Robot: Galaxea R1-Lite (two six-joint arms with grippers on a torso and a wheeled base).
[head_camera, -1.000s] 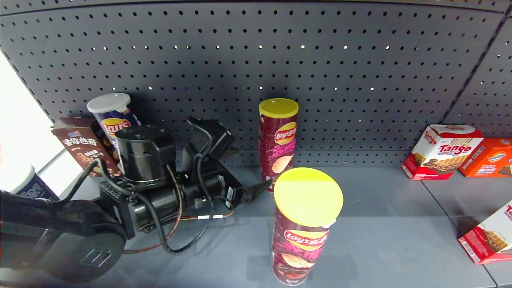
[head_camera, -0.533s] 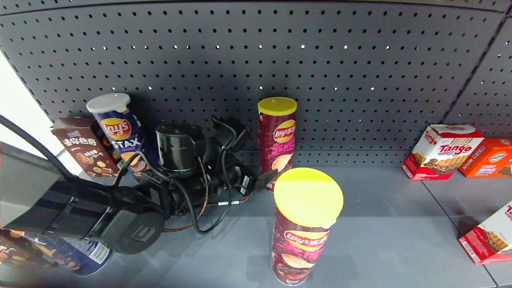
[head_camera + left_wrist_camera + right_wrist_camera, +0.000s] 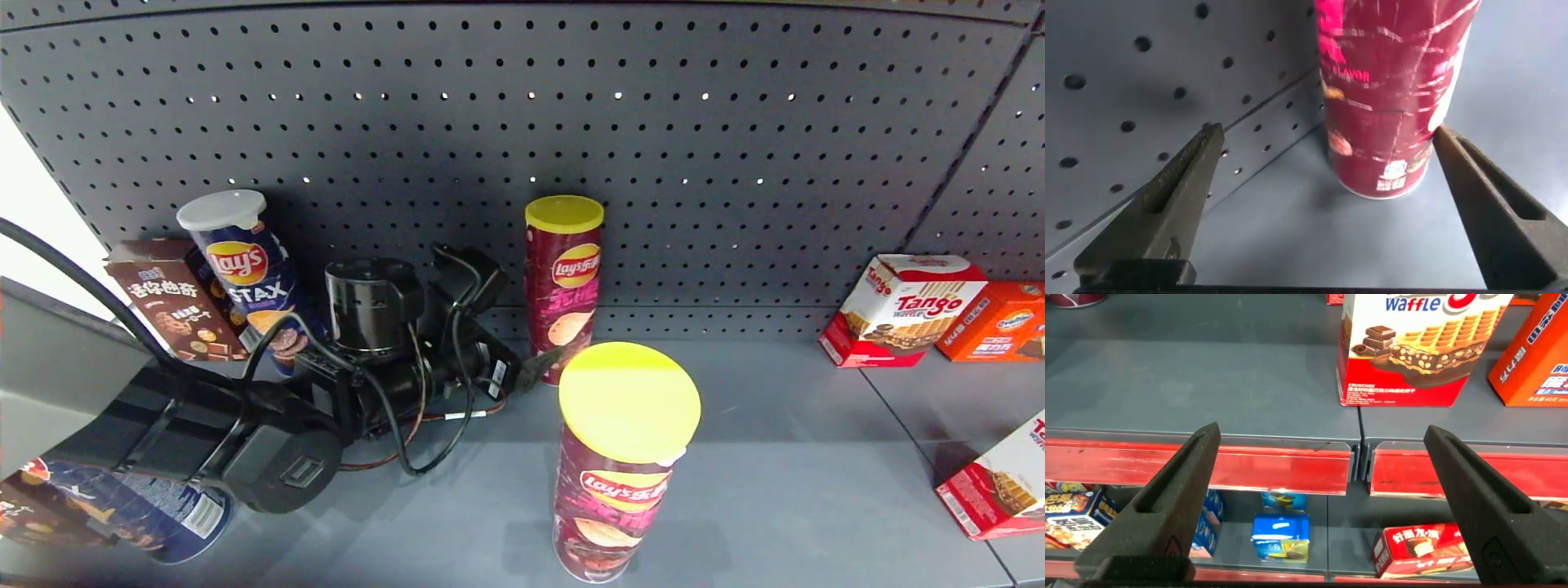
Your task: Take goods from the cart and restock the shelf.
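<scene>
Two maroon chip cans with yellow lids stand upright on the grey shelf (image 3: 775,457). The rear can (image 3: 563,286) stands against the pegboard, and the front can (image 3: 624,465) is nearer to me. My left gripper (image 3: 535,371) lies low on the shelf at the rear can's base, on its left side. In the left wrist view the left gripper (image 3: 1331,204) is open, and the rear can (image 3: 1396,90) stands just beyond its fingertips, not between them. My right gripper (image 3: 1327,498) is open and empty, in front of a shelf's red price rail (image 3: 1249,465).
A blue chip can (image 3: 237,261) and a brown biscuit box (image 3: 163,302) stand at the back left behind my left arm. Wafer boxes (image 3: 902,310) sit at the right, with one (image 3: 1413,343) in the right wrist view. Another blue can (image 3: 163,510) shows at the lower left.
My left arm has swung so its wrist sits farther right, toward the rear maroon can, uncovering the blue can. The rear maroon can has shifted slightly back and left. The front can has not moved.
</scene>
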